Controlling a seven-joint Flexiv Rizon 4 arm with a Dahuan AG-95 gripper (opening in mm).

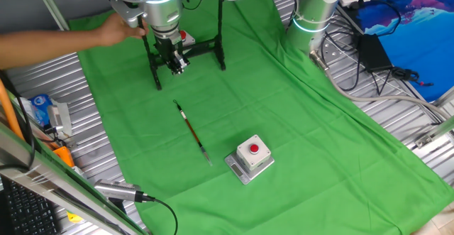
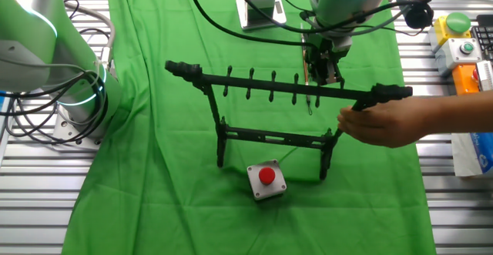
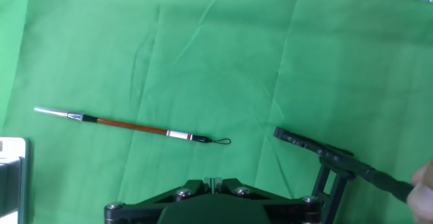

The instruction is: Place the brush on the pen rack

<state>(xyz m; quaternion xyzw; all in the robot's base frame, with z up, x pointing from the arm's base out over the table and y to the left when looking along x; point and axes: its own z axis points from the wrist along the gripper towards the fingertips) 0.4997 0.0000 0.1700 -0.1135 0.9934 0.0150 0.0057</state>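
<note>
In one fixed view, the brush (image 1: 191,129) lies flat on the green cloth (image 1: 298,121), in front of the pen rack (image 1: 186,50) and well apart from it. The gripper (image 1: 175,64) hangs just in front of the pen rack, up off the cloth. It holds nothing. The jaws are nearly closed. A grey box with a red button (image 1: 250,156) sits on the far side of the brush from the pen rack. A person's hand (image 1: 117,29) touches the pen rack at one end.

In the other fixed view, the pen rack (image 2: 285,85) stands upright, with small pegs along its top bar. The gripper (image 2: 323,68) is just behind that bar. The person's hand (image 2: 385,122) grips the pen rack near one end. Another button box (image 2: 266,179) sits just in front of the pen rack.

In the hand view, the brush (image 3: 132,126) lies away from the pen rack (image 3: 338,162), with its loop end nearest the pen rack and its pale tip farthest. The fingers are seen at the bottom edge, close together.

The step in hand looks like going to get the brush. To do it well, the arm should move away from the pen rack until it is over the middle of the brown shaft. It should turn so the 2 fingers close across the thin shaft. It should go down slowly, because the brush lies right on the cloth. It should keep clear of the hand.
</note>
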